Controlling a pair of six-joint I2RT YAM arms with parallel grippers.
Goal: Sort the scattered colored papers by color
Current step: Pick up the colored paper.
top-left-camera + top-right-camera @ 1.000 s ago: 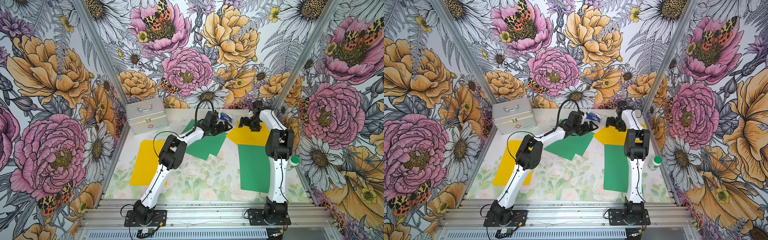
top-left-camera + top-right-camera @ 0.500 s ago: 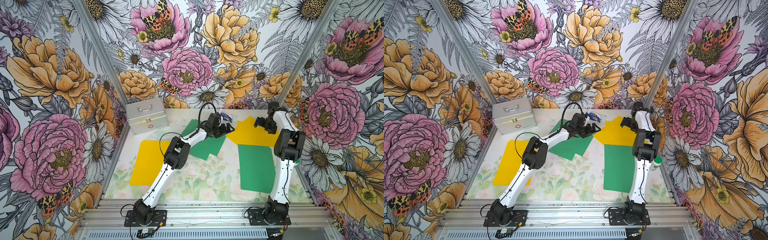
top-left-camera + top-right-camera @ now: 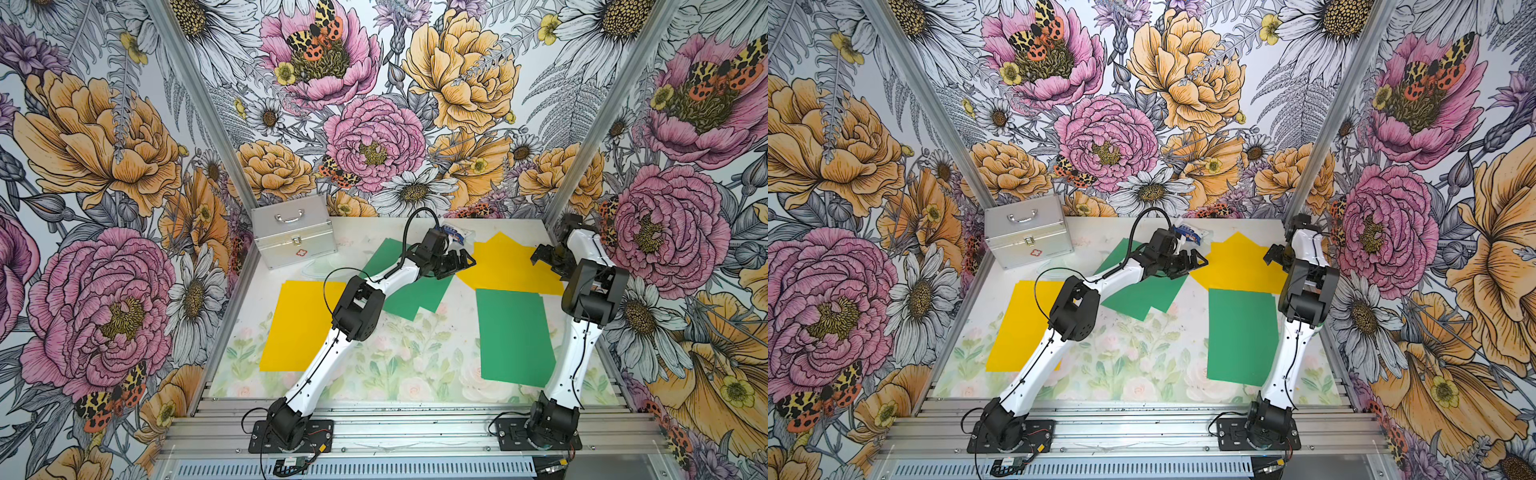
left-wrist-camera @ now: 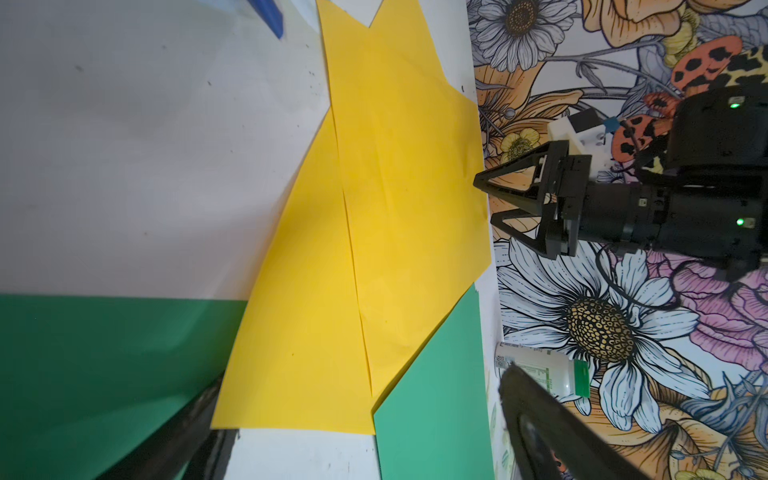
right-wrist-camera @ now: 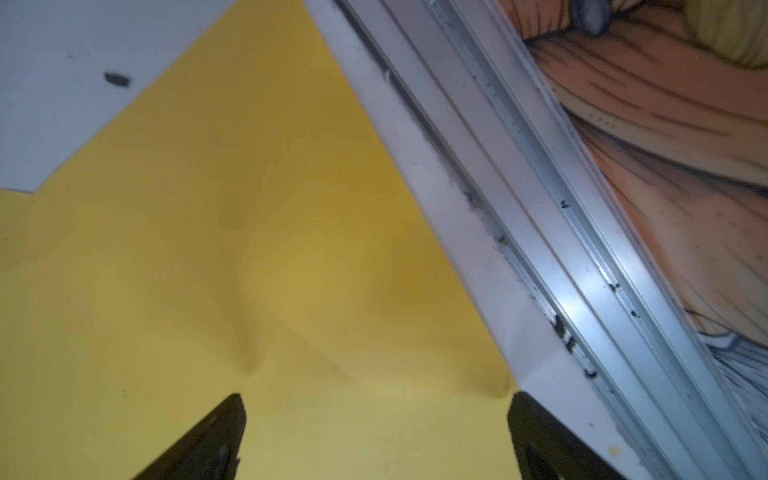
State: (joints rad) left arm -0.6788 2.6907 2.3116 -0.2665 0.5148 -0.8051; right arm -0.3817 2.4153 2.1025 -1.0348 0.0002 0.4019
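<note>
The papers lie flat on the bench in four patches: two overlapping yellows at the far right, a lone yellow near left, overlapping greens mid-bench, and two overlapping greens near right. I judge each colour only half gathered, with the merging left to do. Both claws gape empty, the left claw at the yellows' left edge and the right claw over their right. The left arm hides part of the greens, so the sheet count there is unsure.
</note>
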